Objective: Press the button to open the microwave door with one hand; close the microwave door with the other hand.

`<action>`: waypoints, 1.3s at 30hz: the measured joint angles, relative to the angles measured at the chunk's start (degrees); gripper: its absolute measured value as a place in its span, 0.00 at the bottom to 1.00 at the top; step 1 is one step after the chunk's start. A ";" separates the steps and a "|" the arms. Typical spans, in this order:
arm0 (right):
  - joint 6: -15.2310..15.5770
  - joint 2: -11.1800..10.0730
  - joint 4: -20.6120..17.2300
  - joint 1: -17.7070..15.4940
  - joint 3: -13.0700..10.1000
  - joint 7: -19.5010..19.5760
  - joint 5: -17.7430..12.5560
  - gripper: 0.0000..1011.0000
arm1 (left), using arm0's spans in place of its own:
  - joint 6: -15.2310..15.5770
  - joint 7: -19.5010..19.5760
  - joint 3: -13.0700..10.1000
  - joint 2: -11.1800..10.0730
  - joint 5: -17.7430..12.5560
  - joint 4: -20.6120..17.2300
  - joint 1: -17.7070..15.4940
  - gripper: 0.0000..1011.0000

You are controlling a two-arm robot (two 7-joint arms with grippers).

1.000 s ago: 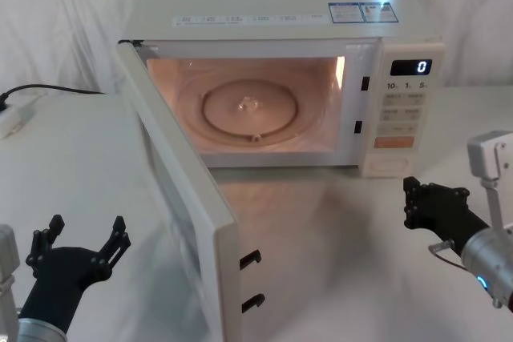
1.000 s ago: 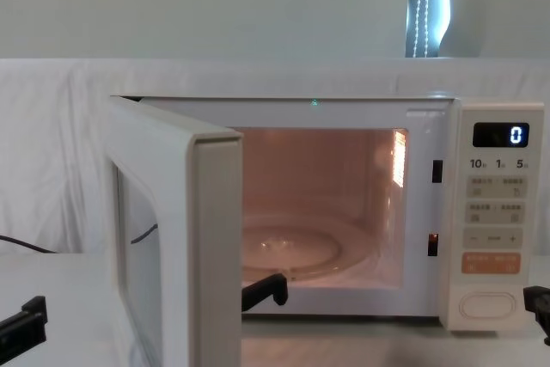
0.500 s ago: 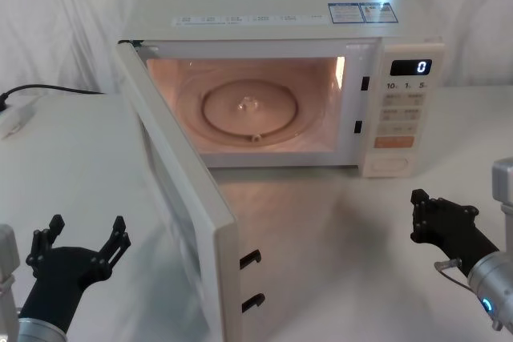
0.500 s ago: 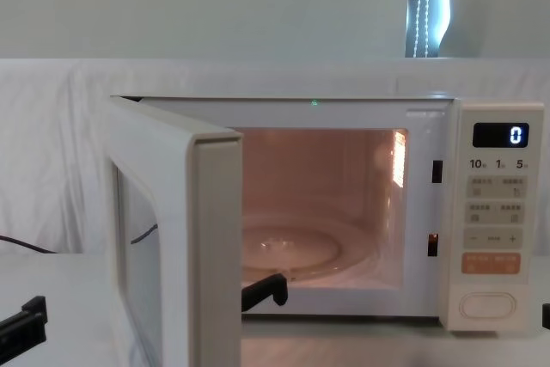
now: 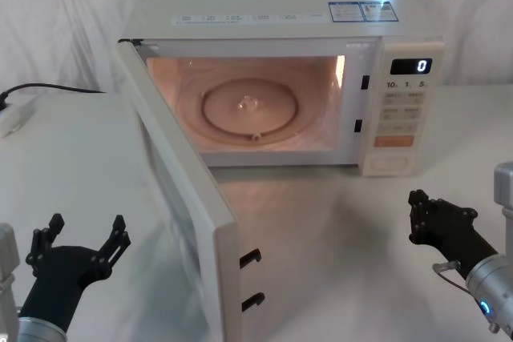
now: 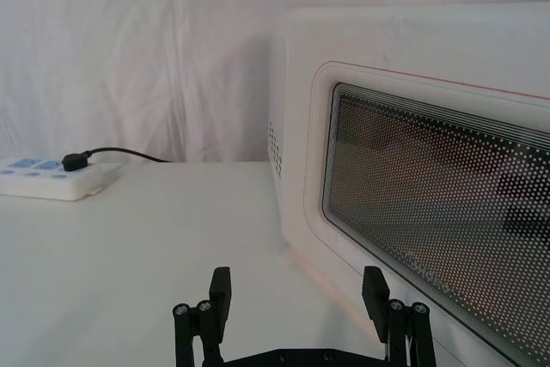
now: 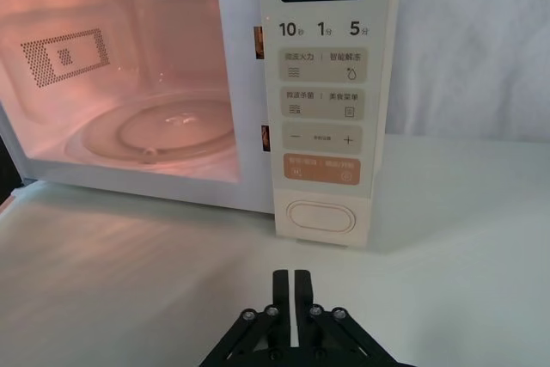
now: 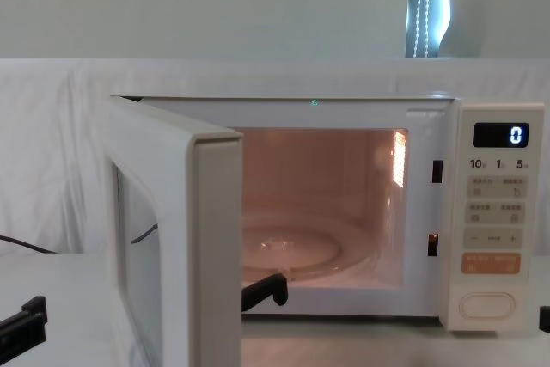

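While the microwave door [image 5: 180, 198] swings wide at centre-left of my head view, the microwave [image 5: 280, 78] holds a glass turntable [image 5: 248, 110]. My left gripper [image 5: 78, 239], lower left, is spread; my right gripper [image 5: 423, 215], lower right, pinched. Right wrist: the button [image 7: 320, 217] sits centre.

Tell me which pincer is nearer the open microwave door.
Left. The left pincer sits open just outside the microwave door, facing its window; the right pincer, shut, is across the table below the button.

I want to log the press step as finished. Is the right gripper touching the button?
No: the right gripper hangs shut, short of the button, with bare table between them.
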State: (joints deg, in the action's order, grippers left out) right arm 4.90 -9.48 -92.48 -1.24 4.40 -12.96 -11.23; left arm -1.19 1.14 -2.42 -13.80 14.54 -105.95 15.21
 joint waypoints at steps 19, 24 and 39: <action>0.31 -0.05 -0.08 0.10 -0.07 0.00 0.27 0.57 | 0.00 0.00 0.00 0.00 0.00 0.00 0.00 0.99; 0.33 -0.05 -0.09 0.12 -0.07 0.00 0.30 0.71 | 0.00 0.00 0.00 0.00 0.00 0.00 0.00 0.99; 0.38 -0.05 -0.09 0.12 -0.06 0.00 0.35 0.99 | 0.00 0.00 0.00 0.00 0.00 0.00 0.00 0.99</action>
State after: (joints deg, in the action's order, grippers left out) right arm 5.28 -9.53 -92.57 -1.12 4.34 -12.96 -10.88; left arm -1.19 1.14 -2.41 -13.80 14.54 -105.95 15.21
